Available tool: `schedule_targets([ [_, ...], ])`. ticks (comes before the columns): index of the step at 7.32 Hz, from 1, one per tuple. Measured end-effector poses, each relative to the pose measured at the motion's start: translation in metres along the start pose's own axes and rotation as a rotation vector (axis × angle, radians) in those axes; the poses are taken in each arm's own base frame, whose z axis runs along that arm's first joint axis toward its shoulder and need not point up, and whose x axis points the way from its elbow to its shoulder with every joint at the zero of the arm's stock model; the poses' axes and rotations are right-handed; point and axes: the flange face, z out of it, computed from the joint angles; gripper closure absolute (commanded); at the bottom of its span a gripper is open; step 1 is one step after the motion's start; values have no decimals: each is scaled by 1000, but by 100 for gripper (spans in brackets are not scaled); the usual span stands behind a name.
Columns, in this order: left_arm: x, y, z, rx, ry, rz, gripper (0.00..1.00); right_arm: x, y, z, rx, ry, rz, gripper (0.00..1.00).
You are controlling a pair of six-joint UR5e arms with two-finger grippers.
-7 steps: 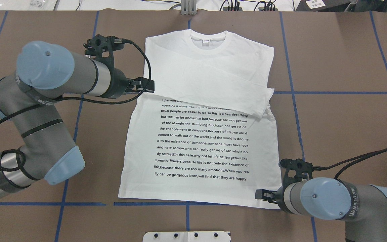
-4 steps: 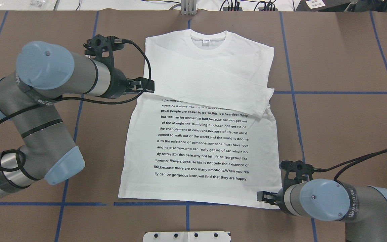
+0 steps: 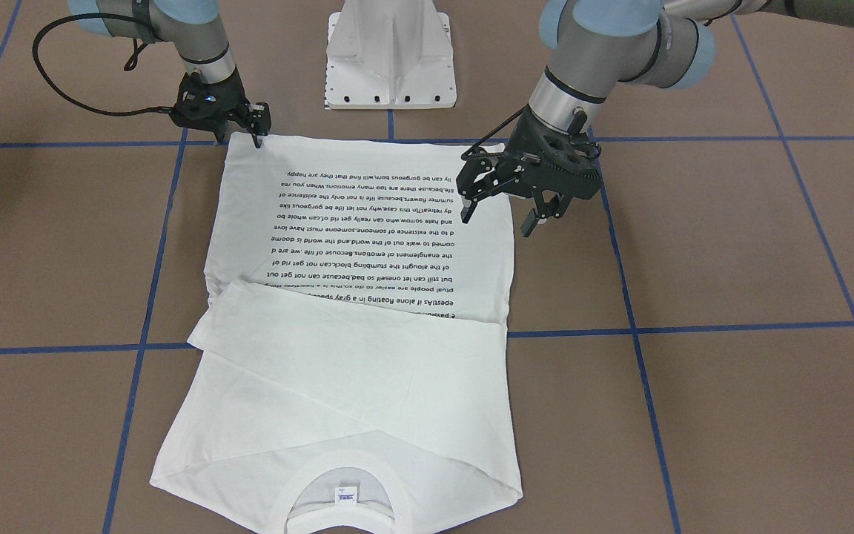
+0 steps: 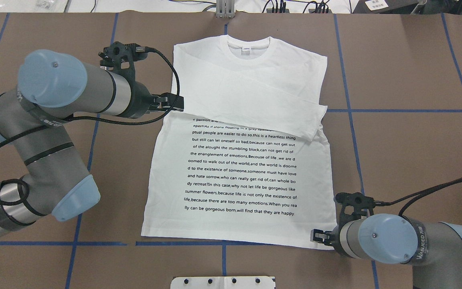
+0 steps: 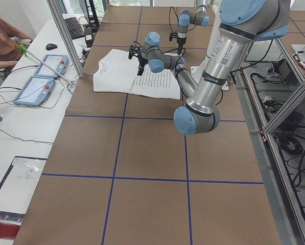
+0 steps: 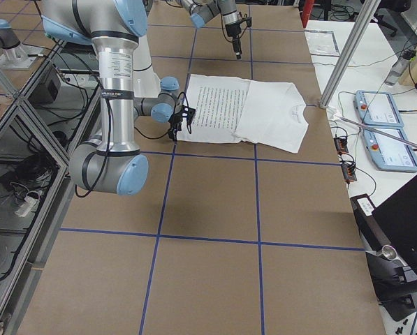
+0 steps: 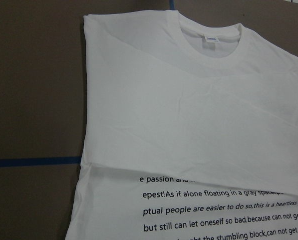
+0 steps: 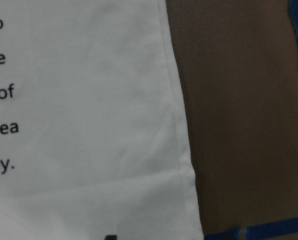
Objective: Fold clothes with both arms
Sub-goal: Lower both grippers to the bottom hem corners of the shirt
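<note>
Overhead exterior view: shows the shirt [image 4: 239, 168] spread flat, print side up, mid-table, with the collar [image 4: 251, 42] far from the robot and the hem nearest it. One sleeve [image 4: 255, 108] folded slantwise across the chest, covering the top lines of text.

Left gripper [image 3: 499, 221]: fingers spread wide, holding nothing, raised above the shirt's side edge where the folded sleeve begins. Straddles that edge in the front-facing view, one finger over cloth and one over the table [image 4: 407, 160].

Right gripper [image 4: 316, 237]: down at the hem corner [image 8: 188, 200] on the opposite side. Still parted but closing, not yet clamped on the cloth.

Step in hand, as judged: taking hold of the shirt before the next fold.

- Lower the left gripper straight down; avoid dragging sideways and disturbing the sleeve.
- Catch every layer at the edge, not the top one alone.
- Confirm a firm hold on the hem corner before lifting.
- Lift both holds together and level.
- Expect thin cotton to sag and slip; pinch well inside the seam.
</note>
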Motion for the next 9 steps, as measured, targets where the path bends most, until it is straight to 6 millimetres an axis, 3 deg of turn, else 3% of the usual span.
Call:
schedule_targets([
  [2, -1, 0, 0, 0, -1, 0, 1, 2, 0, 1, -1, 4, 0, 27],
  [3, -1, 0, 0, -1, -1, 0, 1, 3, 0, 2, -3, 7, 0, 34],
  [5, -1, 0, 0, 0, -1, 0, 1, 4, 0, 1, -5, 7, 1, 66],
  [6, -1, 0, 0, 0, -1, 1, 1, 3, 1, 0, -6, 4, 1, 77],
  [8, -2, 0, 1, 0, -3, 0, 1, 3, 1, -1, -7, 3, 1, 89],
  [9, -2, 0, 2, 0, -4, 0, 1, 3, 1, -1, -7, 3, 1, 89],
])
